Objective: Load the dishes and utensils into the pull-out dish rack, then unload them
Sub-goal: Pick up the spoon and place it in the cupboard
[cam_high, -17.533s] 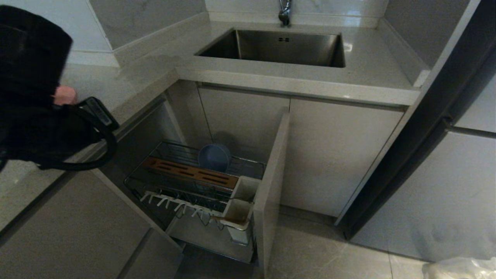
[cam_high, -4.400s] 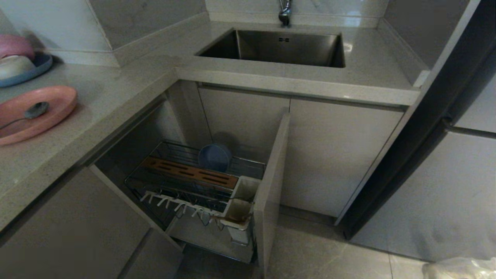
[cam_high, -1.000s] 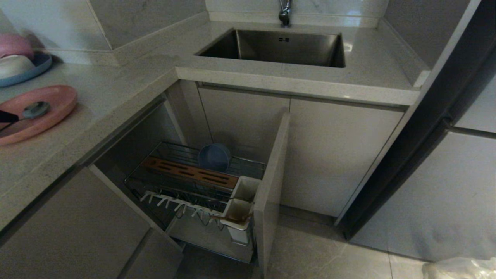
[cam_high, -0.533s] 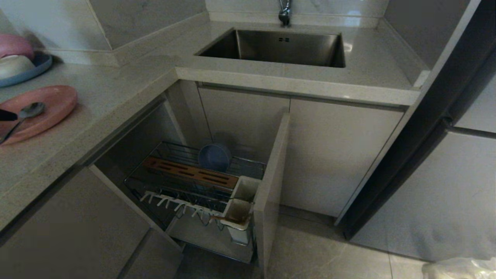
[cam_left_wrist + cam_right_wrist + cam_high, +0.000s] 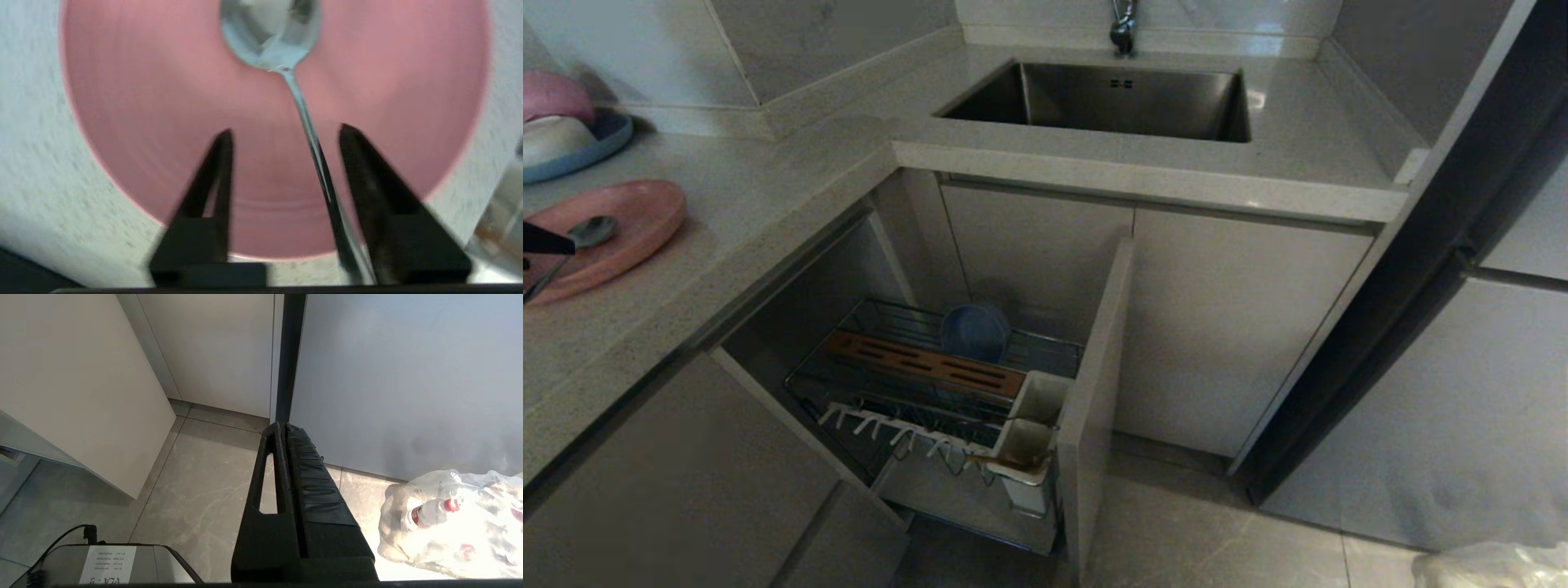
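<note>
On 1 plate (image 5: 163, 102), 1 spoon (image 5: 282, 49)

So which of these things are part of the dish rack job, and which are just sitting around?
Job:
- pink plate
- spoon lying on it, handle between the open left gripper fingers
- blue-grey bowl in the dish rack
- chopsticks in its cup

Lying about:
- dark blue plate of small bowls
- sink
- plastic bag

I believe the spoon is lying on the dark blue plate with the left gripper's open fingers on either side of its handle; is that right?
Not quite: the spoon lies on the salmon-pink plate, not the dark blue one. The left wrist view shows it, with the left gripper open and its fingers on either side of the handle, as you said.
</note>
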